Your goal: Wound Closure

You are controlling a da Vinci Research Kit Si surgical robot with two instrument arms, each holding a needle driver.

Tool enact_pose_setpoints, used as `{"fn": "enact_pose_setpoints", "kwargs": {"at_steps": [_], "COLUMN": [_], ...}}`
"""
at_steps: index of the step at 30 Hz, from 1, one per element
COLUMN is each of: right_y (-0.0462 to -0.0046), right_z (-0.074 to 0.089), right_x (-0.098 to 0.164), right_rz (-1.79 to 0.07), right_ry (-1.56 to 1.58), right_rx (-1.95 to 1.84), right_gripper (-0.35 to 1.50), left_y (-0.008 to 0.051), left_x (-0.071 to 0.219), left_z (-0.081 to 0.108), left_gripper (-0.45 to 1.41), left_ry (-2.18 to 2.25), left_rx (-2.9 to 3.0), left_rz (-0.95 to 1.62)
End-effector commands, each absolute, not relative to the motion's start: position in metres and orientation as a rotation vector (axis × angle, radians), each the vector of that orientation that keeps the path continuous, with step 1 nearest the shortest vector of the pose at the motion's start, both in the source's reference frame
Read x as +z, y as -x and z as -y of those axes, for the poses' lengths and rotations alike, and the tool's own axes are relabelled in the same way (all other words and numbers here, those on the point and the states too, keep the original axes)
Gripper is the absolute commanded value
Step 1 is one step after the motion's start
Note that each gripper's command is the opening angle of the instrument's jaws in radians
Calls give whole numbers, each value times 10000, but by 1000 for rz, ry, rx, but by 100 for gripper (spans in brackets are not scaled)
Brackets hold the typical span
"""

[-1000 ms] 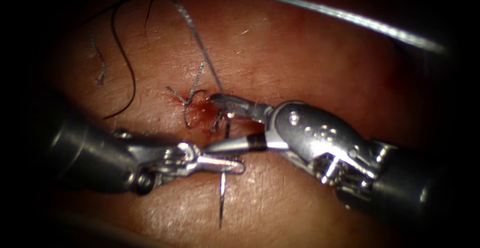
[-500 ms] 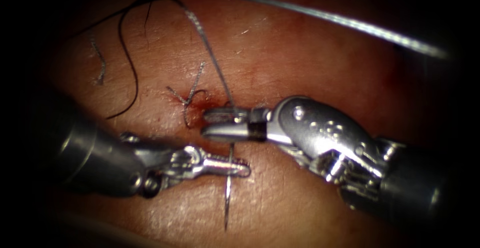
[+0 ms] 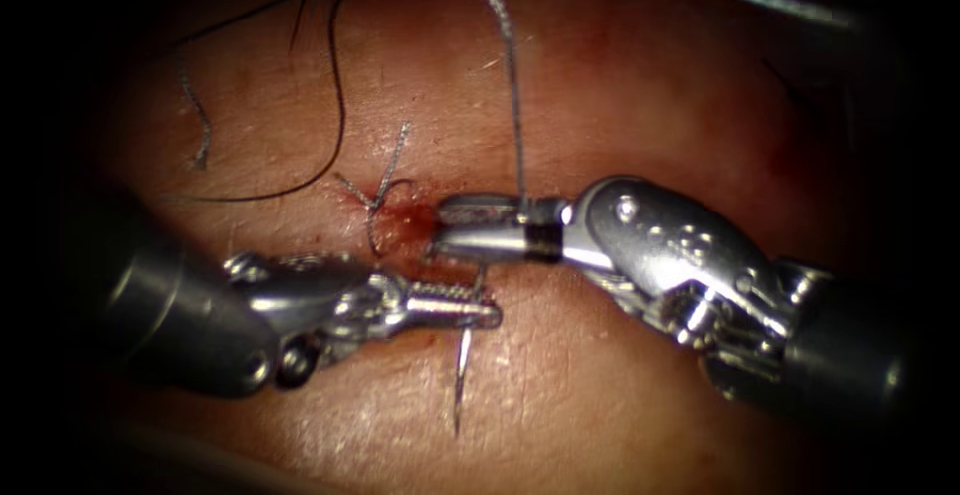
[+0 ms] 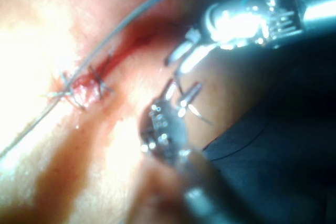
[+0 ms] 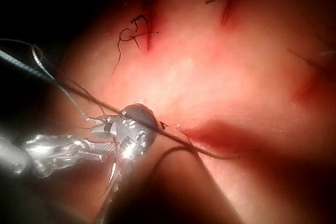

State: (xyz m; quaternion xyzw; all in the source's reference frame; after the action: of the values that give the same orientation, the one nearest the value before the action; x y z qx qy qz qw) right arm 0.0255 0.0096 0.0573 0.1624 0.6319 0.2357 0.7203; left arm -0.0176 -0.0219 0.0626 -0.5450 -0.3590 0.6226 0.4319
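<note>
L tool (image 3: 470, 310) comes in from the left, jaws clamped on the needle (image 3: 461, 380) near its upper part; the rest of the needle's curve hangs below the jaws w/ the pointed end down over the tissue (image 3: 620, 85), out of the tissue as far as the endoscope view shows. R tool (image 3: 455, 225) comes in from the right & sits just above the L tool, tip near the red fluid (image 3: 412, 220) at the cut; jaws close together, w/ the thread (image 3: 515, 115) running up from between them, so clamped on thread. Thread goes nearly straight up from the R tool to the frame top, then arcs left as a dark loop across the tissue. Needle lies directly below the R tool's tip & just right of an earlier stitch (image 3: 378, 195), which sits left of the R tool w/ short cut ends sticking out. Count: 2 tools, 1 needle, 2 tied stitches by the cut, 1 separate short thread piece (image 3: 200, 125) far left. L wrist view: L tool (image 4: 181, 95) beside the stitched cut (image 4: 84, 85). R wrist view: R tool (image 5: 113, 129) w/ thread crossing it.
</note>
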Motion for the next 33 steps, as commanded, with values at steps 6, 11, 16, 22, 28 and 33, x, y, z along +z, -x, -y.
{"fn": "enact_pose_setpoints", "kwargs": {"at_steps": [6, 11, 16, 22, 28, 33], "right_y": [-227, -217, -225, -239, -240, -244], "right_z": [-121, -138, -146, -141, -138, -133], "right_x": [591, 607, 597, 606, 610, 621], "right_rz": [-1440, -1431, -1429, -1362, -1352, -1311], "right_ry": [-184, -72, 170, 357, 484, 558], "right_rx": [397, 316, 74, -94, -116, -160], "right_gripper": [-35, -35, -35, -35, -35, -35], "left_y": [175, 184, 195, 192, 192, 193], "left_x": [636, 653, 692, 715, 715, 717], "left_z": [232, 246, 259, 259, 260, 262], "left_gripper": [125, 120, 116, 113, 110, 110], "left_ry": [1462, 1463, 1456, 1456, 1437, 1432], "left_rx": [1717, 1775, 1820, 1847, 1858, 1865], "left_rz": [698, 650, 628, 612, 623, 623]}}
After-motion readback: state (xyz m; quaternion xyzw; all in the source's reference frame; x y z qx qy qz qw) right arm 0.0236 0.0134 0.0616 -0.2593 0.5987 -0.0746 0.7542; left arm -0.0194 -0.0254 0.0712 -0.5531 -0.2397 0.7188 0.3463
